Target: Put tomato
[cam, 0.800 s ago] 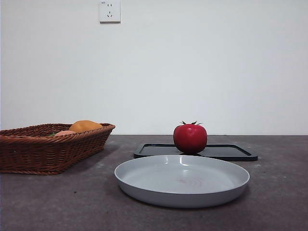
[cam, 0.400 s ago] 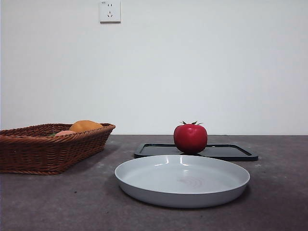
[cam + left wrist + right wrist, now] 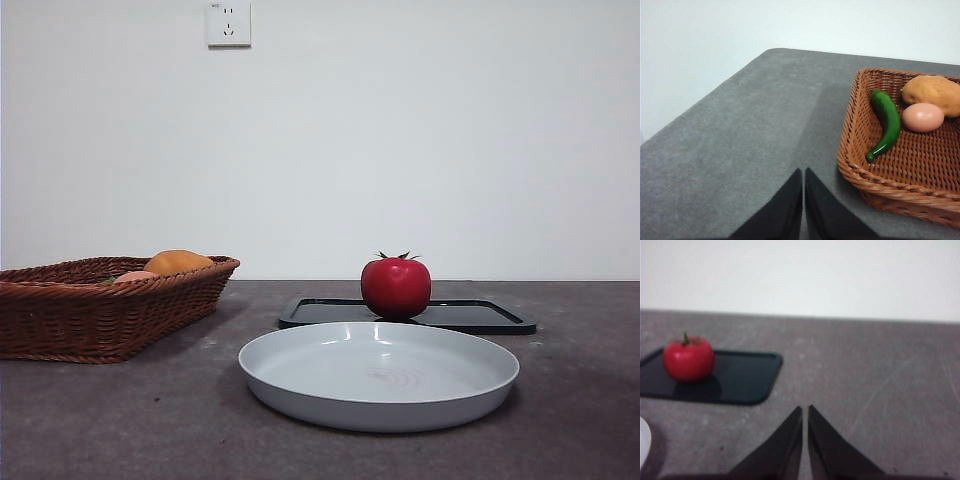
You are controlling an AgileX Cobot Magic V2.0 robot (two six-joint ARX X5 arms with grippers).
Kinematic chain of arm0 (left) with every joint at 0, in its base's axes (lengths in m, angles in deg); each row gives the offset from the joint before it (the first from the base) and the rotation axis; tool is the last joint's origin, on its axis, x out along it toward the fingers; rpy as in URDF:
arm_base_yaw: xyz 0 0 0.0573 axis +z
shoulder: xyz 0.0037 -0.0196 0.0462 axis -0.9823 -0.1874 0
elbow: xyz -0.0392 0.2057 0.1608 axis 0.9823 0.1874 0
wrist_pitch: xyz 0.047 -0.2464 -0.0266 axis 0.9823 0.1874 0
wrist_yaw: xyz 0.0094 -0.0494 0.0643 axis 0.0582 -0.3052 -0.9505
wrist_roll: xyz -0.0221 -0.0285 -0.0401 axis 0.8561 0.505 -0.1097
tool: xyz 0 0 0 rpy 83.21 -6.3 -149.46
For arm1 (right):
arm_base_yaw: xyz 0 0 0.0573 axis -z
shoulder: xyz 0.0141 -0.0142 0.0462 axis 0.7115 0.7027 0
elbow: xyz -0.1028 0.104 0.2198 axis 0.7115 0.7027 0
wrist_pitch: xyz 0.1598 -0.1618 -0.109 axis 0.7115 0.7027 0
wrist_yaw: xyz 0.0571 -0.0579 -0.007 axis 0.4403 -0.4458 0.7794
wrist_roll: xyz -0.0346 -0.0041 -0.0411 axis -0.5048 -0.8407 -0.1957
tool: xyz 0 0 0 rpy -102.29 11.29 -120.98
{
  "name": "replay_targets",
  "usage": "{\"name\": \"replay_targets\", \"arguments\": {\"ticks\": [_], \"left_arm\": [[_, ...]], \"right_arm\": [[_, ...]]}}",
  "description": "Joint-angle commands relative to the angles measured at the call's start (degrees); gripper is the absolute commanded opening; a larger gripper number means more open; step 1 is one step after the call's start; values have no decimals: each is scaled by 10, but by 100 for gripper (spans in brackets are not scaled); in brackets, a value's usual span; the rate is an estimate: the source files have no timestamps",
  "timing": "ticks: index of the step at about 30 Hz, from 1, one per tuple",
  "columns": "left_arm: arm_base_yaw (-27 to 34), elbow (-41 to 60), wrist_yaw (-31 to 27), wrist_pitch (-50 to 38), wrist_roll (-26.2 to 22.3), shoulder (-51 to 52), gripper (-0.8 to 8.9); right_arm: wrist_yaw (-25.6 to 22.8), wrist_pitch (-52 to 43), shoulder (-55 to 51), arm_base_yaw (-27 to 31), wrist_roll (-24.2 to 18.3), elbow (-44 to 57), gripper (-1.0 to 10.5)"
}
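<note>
Wicker basket [image 3: 95, 305], one, left of frame in the front view, cut off by the left edge. Its rim hides most of the contents there: only the tops of one orange-yellow fruit [image 3: 178, 262] and one pale pink fruit [image 3: 133, 276] show. The left wrist view adds one green pepper [image 3: 886, 122] lying inside.

Grey plate [image 3: 380, 400], one, lower centre, nothing on it.

Black tray [image 3: 480, 316], one, behind the plate; its near edge is partly masked by the plate rim.

Tomato [image 3: 396, 287], one, round with no long axis, standing upright on the middle of the tray, stem crown pointing up.

Left gripper [image 3: 803, 175], one, jaws pressed together, holding nothing, beside the basket.

Right gripper [image 3: 804, 412], one, jaws closed on nothing, well apart from the tomato; view blurred.
</note>
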Motion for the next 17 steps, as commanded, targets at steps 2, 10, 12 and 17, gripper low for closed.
{"name": "replay_targets", "arguments": {"ticks": [2, 10, 12, 17], "left_arm": [[1, 12, -1, 4, 4, 1, 7], [1, 12, -1, 4, 4, 1, 7], [1, 12, -1, 4, 4, 1, 7], [1, 12, -1, 4, 4, 1, 7]], "right_arm": [[-17, 10, -2, 2, -3, 3, 10], [-20, 59, -2, 2, 0, 3, 10], [-20, 59, -2, 2, 1, 3, 10], [-19, 50, -2, 1, 2, 3, 10]]}}
